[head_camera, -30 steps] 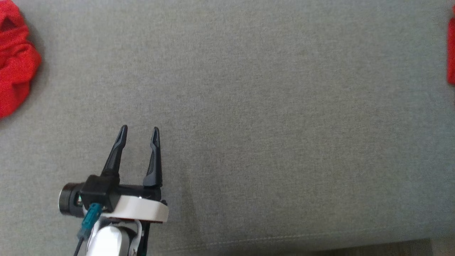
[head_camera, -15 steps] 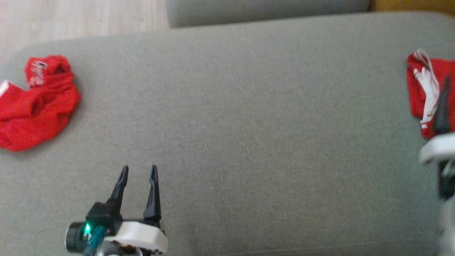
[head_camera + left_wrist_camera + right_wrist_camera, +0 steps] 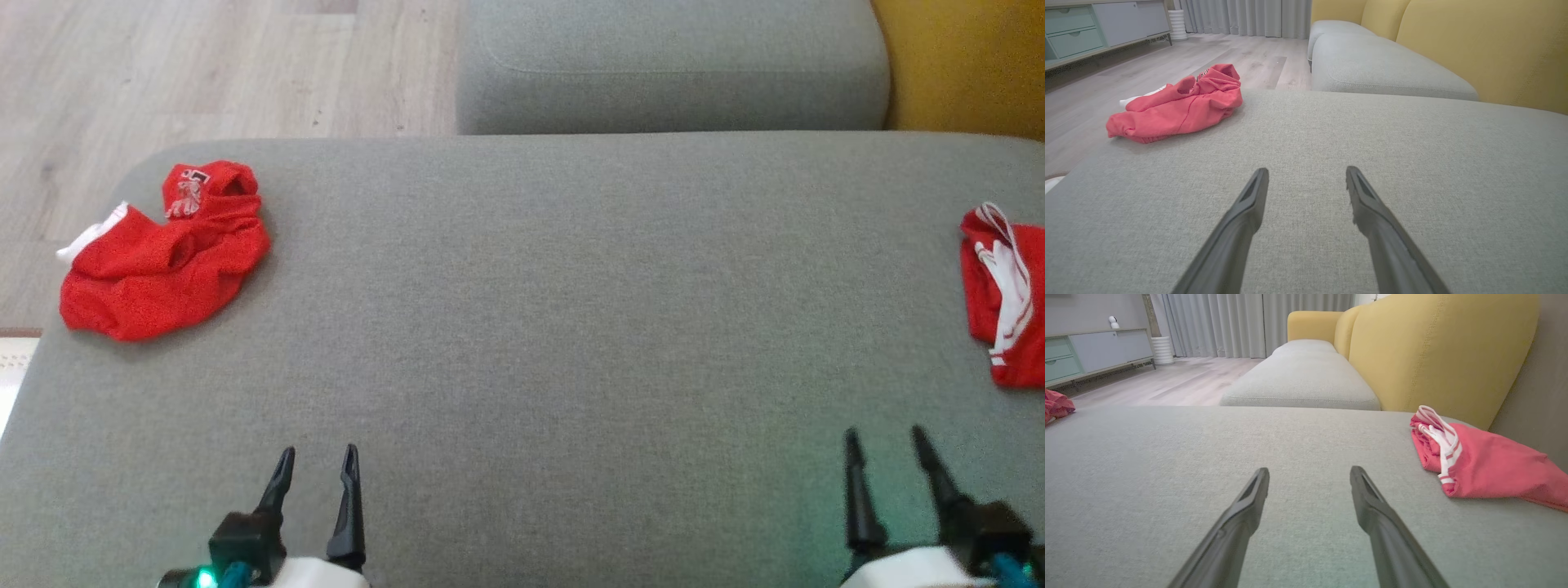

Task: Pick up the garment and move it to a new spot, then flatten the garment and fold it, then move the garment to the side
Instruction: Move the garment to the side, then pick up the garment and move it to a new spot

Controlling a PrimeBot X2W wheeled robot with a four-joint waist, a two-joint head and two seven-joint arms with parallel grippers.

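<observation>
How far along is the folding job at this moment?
Seemingly done: a folded red garment lies on the grey cushion, far right. In hand: nothing; the left gripper and right gripper hover open and empty. Left: the crumpled red garment, far left, lies in a heap, so pickup, flattening, folding and setting aside are all ahead for it.

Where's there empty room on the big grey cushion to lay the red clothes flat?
The middle of the grey cushion is bare, between the crumpled red garment at its left corner and the red-and-white garment at its right edge, right down to the left gripper and right gripper. Only those two ends are taken.
</observation>
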